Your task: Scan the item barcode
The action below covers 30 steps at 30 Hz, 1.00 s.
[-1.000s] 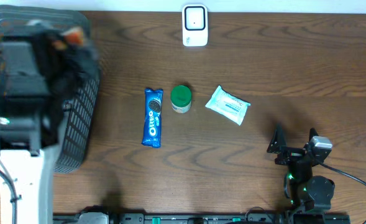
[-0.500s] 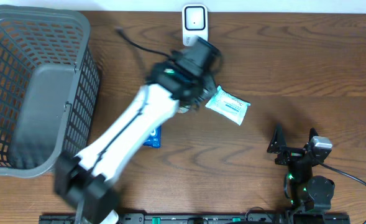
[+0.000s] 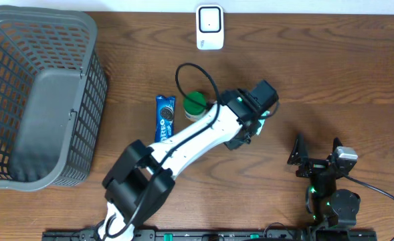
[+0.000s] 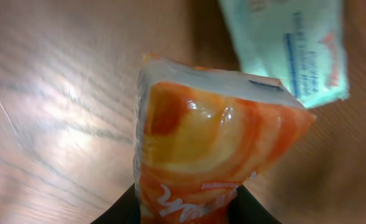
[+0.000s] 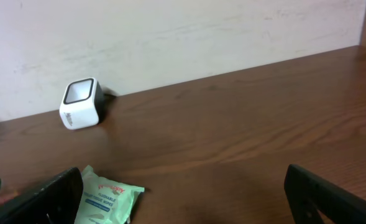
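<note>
Setting: a dark wood-grain table [image 3: 330, 67] against a pale wall [image 5: 170, 31] along its far edge.

Change since the earlier frames: a second ago we saw the left arm blurred over the grey mesh basket [image 3: 93, 94] at the table's left end. Half a second ago it was sweeping just below the scanner [image 3: 210, 28]. It now reaches across the middle, with the left gripper [image 3: 255, 115] right of the green-lidded jar [image 3: 194, 104] and above the wipes pack [image 4: 288, 43]. The right arm has not moved.

Item 1, orange packet [image 4: 214, 143]: glossy orange and yellow swirls with a clear sealed end. It is pinched between the left jaws, which are part-closed on its lower end, and held off the wood. It sits well apart from the scanner, which stands by the far edge.

Item 2, blue biscuit pack [image 3: 165, 110]: reads "OREO". It lies lengthways just left of the jar, its near end under the left arm.

Item 3, wipes pack: pale green with blue print that we cannot read. White script on the orange packet is also illegible to us.

Item 4, right gripper [image 3: 316, 148]: jaws spread wide and holding nothing, parked near the front right edge.

Room: bare wood shows right of the scanner and along the right side down to the right arm. Bare wood also shows between the basket and the biscuit pack.
</note>
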Motion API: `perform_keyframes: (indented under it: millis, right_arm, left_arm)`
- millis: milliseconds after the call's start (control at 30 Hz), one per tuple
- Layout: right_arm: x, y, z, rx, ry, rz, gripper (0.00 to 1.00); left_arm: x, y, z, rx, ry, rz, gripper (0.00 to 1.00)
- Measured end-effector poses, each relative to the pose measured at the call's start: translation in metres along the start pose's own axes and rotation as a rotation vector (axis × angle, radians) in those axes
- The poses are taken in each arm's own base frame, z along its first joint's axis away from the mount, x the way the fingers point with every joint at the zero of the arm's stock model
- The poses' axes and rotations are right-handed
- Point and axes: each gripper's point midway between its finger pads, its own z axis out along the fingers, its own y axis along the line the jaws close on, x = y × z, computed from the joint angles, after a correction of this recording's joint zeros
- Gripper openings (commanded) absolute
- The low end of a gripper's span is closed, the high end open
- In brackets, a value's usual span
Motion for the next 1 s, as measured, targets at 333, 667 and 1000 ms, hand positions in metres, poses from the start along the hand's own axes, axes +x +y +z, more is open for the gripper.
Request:
perform_keyframes:
  millis: [333,667,1000]
  right_arm:
    - [0.0,0.0,0.0,0.0,0.0,0.0,0.99]
    - [0.0,0.0,0.0,0.0,0.0,0.0,0.99]
    - [0.0,0.0,0.0,0.0,0.0,0.0,0.99]
  left_arm:
    - [0.013,-0.02,0.015,0.062,0.015,-0.144,0.68]
    - [-0.006,-0.015,0.002,0.053,-0.104,0.089,0.08]
    - [0.005,-0.008,0.01,0.034,-0.037,0.222,0.08]
